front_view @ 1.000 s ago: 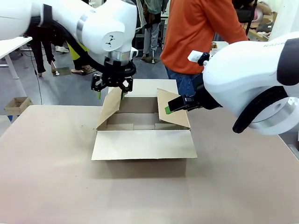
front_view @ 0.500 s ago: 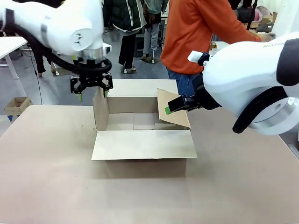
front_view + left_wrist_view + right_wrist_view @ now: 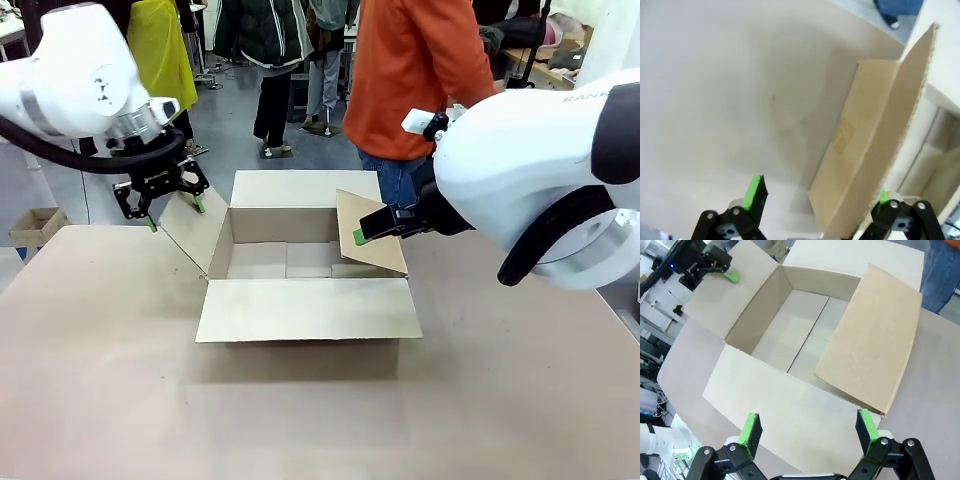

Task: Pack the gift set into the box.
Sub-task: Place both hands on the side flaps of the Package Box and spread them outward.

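While both claws stand apart, the brown corrugated cardboard box (image 3: 305,310) sits mid-way on the tan matte table (image 3: 120,400), mouth up.

- Box: rectangular, plain kraft, raw fluted edges. The near and far flaps lie flat outward. The left flap (image 3: 195,228) tilts outward. The right flap (image 3: 375,240) leans in over the opening. Inside, the bottom panels meet at a seam.
- Person in an orange shirt (image 3: 410,70): standing behind the box's far side.
- Glossy white right arm (image 3: 540,170): right of the box. Its black right gripper (image 3: 808,426) has its jaws wide and nothing clamped. One green pad sits at the right flap's face; contact can't be confirmed.
- White left arm (image 3: 70,80): left of the box. The left gripper (image 3: 172,208) has its jaws spread, straddling the left flap's free edge. In the wrist view the flap passes between the fingers, closer to one pad. I can't tell if it touches.
- Small brown carton (image 3: 35,225): on the floor, well left of the box.
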Motion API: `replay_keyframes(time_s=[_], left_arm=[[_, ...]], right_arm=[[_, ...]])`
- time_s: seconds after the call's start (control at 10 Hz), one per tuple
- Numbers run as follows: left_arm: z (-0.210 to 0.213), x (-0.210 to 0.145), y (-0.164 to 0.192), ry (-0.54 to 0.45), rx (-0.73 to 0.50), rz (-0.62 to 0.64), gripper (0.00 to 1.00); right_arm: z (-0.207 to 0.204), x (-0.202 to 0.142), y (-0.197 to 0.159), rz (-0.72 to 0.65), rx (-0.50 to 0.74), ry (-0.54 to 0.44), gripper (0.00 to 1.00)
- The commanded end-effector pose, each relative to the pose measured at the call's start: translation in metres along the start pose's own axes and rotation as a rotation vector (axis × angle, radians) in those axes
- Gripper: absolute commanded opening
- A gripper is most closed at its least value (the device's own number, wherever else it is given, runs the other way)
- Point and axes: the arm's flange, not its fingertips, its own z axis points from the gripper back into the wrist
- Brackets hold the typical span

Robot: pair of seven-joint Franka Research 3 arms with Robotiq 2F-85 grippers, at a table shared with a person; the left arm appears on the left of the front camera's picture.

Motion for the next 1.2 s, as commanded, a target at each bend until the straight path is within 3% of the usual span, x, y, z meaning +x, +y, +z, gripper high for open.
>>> replay_keyframes(time_s=[0.0,0.1,0.2,0.4,0.6,0.7,0.8,0.9,1.0,1.1], left_arm=[[-0.012,0.008,0.028,0.051,-0.123,0.007,1.00],[-0.013,0.009,0.039,0.122,-0.198,0.011,1.00],[-0.005,0.007,0.016,0.026,-0.050,0.018,1.00],[-0.005,0.007,0.016,0.026,-0.050,0.018,1.00],[-0.005,0.007,0.016,0.026,-0.050,0.018,1.00],[-0.005,0.007,0.016,0.026,-0.050,0.018,1.00],[-0.005,0.007,0.016,0.026,-0.050,0.018,1.00],[-0.005,0.007,0.016,0.026,-0.050,0.018,1.00],[-0.005,0.007,0.016,0.026,-0.050,0.018,1.00],[-0.005,0.007,0.016,0.026,-0.050,0.018,1.00]], right_arm=[[-0.001,0.002,0.000,0.002,-0.015,-0.010,1.00],[-0.001,0.002,0.000,0.002,-0.015,-0.010,1.00],[-0.001,0.002,0.000,0.002,-0.015,-0.010,1.00],[0.000,0.000,0.000,0.000,0.000,0.000,1.00],[-0.012,0.076,0.039,0.110,-0.134,0.211,1.00],[-0.020,0.114,0.059,0.097,-0.174,0.336,1.00],[-0.032,0.134,0.082,0.119,-0.275,0.451,1.00],[-0.044,0.141,0.097,0.179,-0.292,0.501,1.00],[-0.047,0.136,0.088,0.141,-0.319,0.437,1.00],[-0.024,0.100,0.052,0.112,-0.312,0.380,1.00]])
